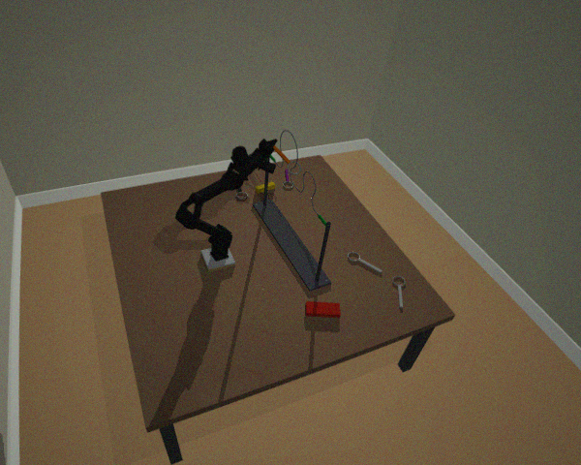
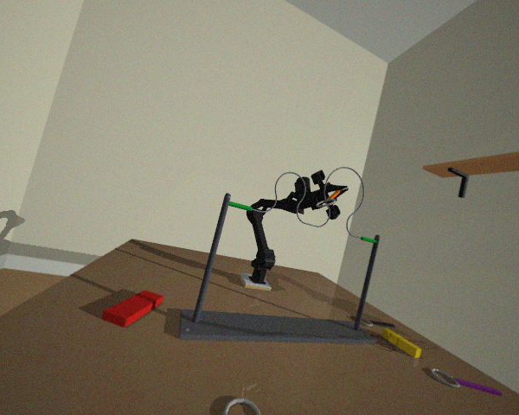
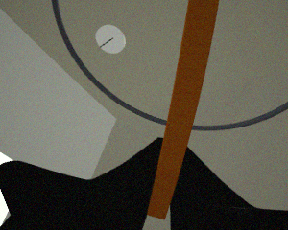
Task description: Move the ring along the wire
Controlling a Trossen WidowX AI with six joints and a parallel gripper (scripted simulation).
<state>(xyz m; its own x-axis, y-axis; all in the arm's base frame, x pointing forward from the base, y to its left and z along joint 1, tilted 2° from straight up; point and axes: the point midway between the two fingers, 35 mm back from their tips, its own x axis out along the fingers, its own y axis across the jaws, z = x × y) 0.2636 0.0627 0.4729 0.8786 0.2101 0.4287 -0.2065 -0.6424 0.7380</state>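
Two posts [image 1: 322, 253] [image 2: 213, 258], two green wire parts [image 1: 322, 219] [image 2: 240, 206], two blocks [image 1: 322, 309] [image 2: 132, 309], five rings [image 1: 353, 257] [image 2: 445, 378].

The tabletop [image 1: 180, 320] [image 2: 117, 366] looks like matt brown wood; the posts [image 1: 322, 255] [image 2: 213, 258] [image 2: 367, 284], smooth dark metal.

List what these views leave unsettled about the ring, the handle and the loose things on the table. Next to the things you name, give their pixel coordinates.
- Ring [image 2: 318, 205]: exterior, too small to tell whether it touches the grey wire.
- Orange handle [image 1: 281, 154] [image 2: 335, 194] [image 3: 186, 91]: wrist, upper end cut off by the top edge.
- Nearest loose ring [image 2: 241, 401]: exterior, lower part cut off by the bottom edge.
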